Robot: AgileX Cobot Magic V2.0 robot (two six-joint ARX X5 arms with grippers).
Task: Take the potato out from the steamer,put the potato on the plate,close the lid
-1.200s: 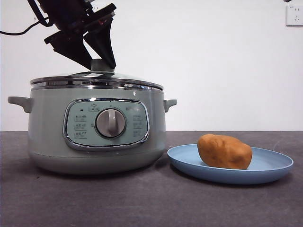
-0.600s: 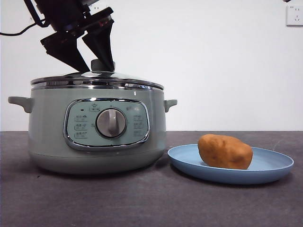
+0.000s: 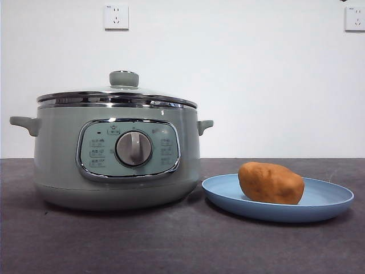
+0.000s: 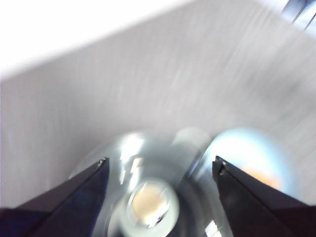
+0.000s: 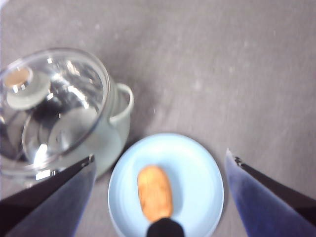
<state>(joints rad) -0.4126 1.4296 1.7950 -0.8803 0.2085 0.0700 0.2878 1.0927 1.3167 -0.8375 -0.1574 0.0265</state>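
The sage-green steamer stands at the left with the glass lid resting shut on it, knob on top. The potato lies on the light-blue plate to the steamer's right. Both grippers are out of the front view. My left gripper is open and empty, high above the lid's knob; that view is blurred. My right gripper is open and empty, high above the plate and potato; the lid also shows there.
Dark grey table in front of a white wall with two sockets. The steamer's side handle points toward the plate.
The left gripper, which stood open around the lid's knob, has lifted up and out of the front view. The lid stays on the steamer. Potato and plate have not moved.
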